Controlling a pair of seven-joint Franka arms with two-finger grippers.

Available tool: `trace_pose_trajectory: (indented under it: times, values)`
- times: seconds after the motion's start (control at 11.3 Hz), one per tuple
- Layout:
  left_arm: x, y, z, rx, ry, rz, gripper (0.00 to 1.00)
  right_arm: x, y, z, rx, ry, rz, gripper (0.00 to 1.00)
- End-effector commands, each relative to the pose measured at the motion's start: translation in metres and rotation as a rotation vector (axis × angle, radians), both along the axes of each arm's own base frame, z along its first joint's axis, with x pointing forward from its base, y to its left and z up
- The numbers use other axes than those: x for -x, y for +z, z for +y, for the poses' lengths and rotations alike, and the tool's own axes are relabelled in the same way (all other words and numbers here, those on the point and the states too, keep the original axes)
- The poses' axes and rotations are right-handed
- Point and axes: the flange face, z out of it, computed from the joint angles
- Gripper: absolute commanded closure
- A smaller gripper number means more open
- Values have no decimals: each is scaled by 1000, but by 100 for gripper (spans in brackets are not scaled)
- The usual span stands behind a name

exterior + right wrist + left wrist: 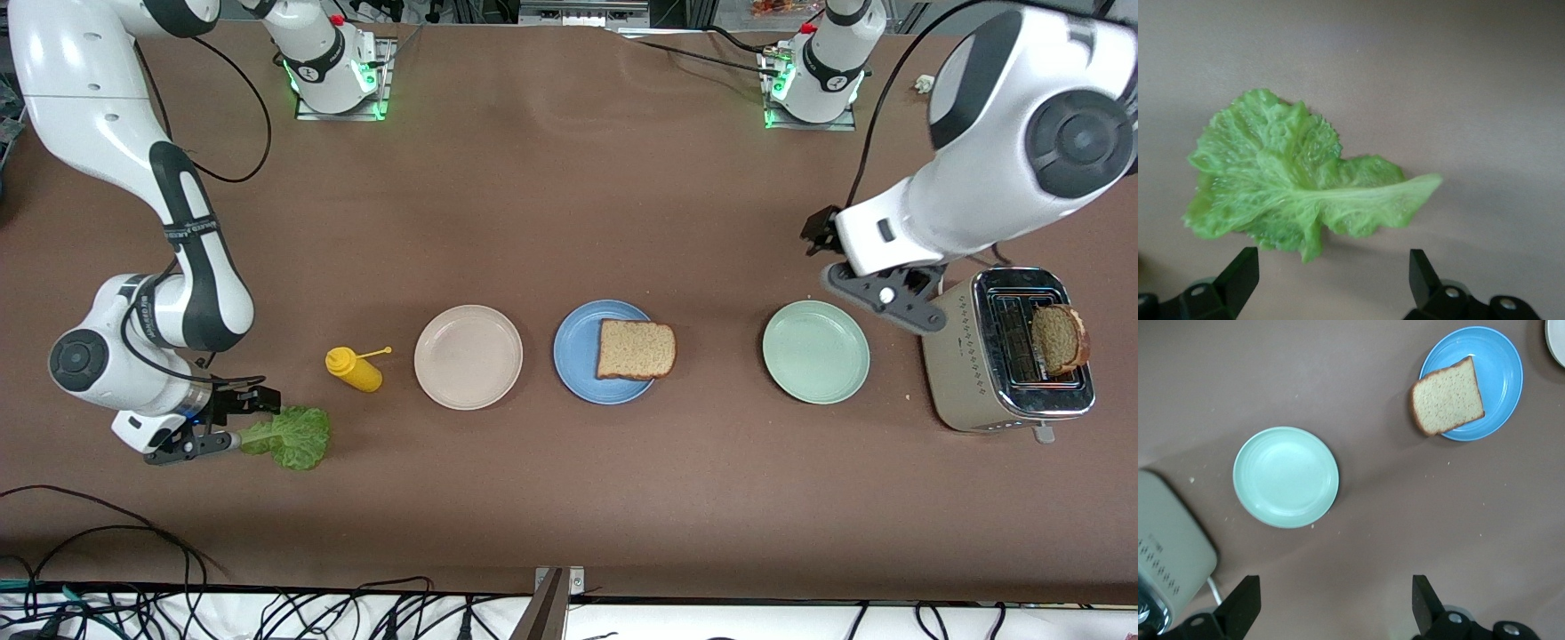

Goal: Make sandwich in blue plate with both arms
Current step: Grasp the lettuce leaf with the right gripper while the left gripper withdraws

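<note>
Hidden: we see the second brown bread slice (pixel 1060 338) only half out of the cream toaster (pixel 965 373) | right wrist alone shows right gripper (pixel 1328 277) released beside ruffled green lettuce leaf (pixel 1281 193), stalk tip just clear of its fingers | left gripper (pixel 1335 603) released, over the table near pale mint-green plate (pixel 1286 477) | round blue plate (pixel 578 356) beside it carries one brown bread slice (pixel 636 348) overhanging the rim

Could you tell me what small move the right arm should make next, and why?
Probably lower the right gripper and close its jaws on the lettuce leaf's pale stem. The jaws stand open beside the leaf, which lies flat on the table, while one bread slice already lies on the blue plate awaiting it.
</note>
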Motion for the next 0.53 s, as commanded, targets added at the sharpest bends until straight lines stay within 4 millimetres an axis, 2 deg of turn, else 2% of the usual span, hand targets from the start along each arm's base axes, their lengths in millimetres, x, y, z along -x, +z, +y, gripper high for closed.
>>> trace_pose_trajectory:
  times: [0.0,0.09,0.18,0.44]
  values:
    - [-1,17,54,-25,79,-8,0,-2,-10,3,-13,17,-15,0]
    - [-14,39,73,-14,107,-65,0,-4,-14,4,-12,21,-31,0]
    - [-19,47,92,-25,130,-83,0,-5,-18,5,-12,22,-44,0]
    - [-6,39,115,-40,191,-39,0,-7,-28,12,-6,38,-62,0]
